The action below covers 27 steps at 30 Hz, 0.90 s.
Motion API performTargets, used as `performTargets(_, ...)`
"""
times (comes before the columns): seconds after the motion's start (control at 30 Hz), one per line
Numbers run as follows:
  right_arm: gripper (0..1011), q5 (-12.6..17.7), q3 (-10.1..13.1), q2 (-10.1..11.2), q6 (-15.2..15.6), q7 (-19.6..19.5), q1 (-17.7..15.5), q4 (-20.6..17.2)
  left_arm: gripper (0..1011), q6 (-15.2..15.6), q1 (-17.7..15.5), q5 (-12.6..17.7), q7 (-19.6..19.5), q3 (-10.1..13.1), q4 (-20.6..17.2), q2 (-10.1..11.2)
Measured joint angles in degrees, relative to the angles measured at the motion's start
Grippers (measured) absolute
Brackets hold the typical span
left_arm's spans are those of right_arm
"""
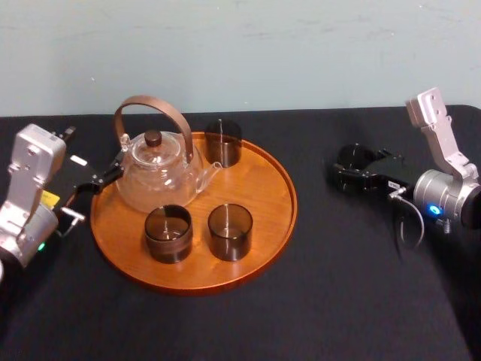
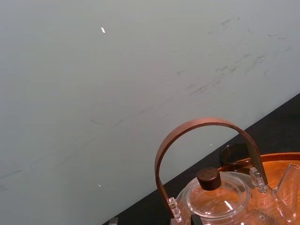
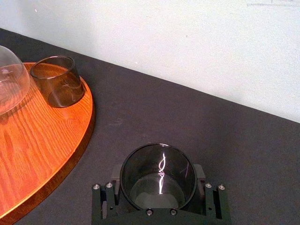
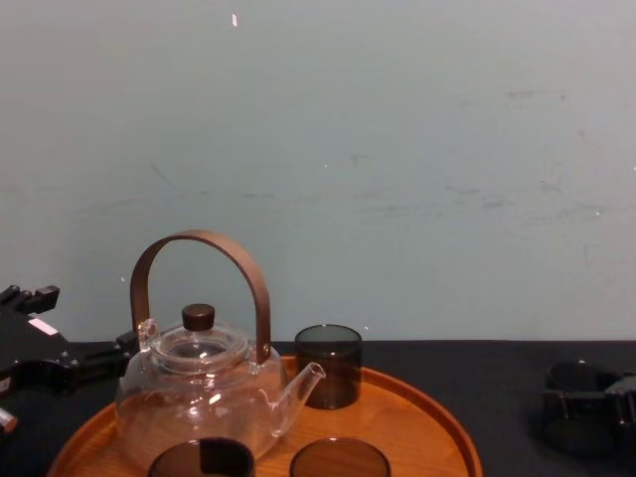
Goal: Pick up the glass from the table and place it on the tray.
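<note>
A dark smoked glass (image 3: 158,176) sits between the fingers (image 3: 213,199) of my right gripper (image 3: 159,202), which is shut on it. In the head view this glass (image 1: 355,160) and the right gripper (image 1: 353,177) are over the black table (image 1: 338,301), well to the right of the round wooden tray (image 1: 270,218). The chest view shows the glass (image 4: 576,396) low at the far right. My left gripper (image 1: 101,180) rests at the tray's left rim, beside the teapot (image 1: 158,169).
The tray carries a clear glass teapot with a brown arched handle and three dark glasses: one at the back (image 1: 223,143), two at the front (image 1: 168,233) (image 1: 230,232). Bare wood shows on the tray's right side. A pale wall stands behind the table.
</note>
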Motion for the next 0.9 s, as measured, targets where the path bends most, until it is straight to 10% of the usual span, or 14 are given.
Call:
performTargets(0.47, 905, 0.8, 0.2, 0.6, 0.2, 1.3, -0.6, -1.7, 1001, 0.0, 0.0, 0.0, 0.0, 0.0, 0.0, 0.0)
performTargets(0.9, 905, 1.8, -1.0, 3.3, 3.3, 2.4, -3.1, -11.4, 1001, 0.0, 0.0, 0.0, 0.0, 0.0, 0.0, 0.0)
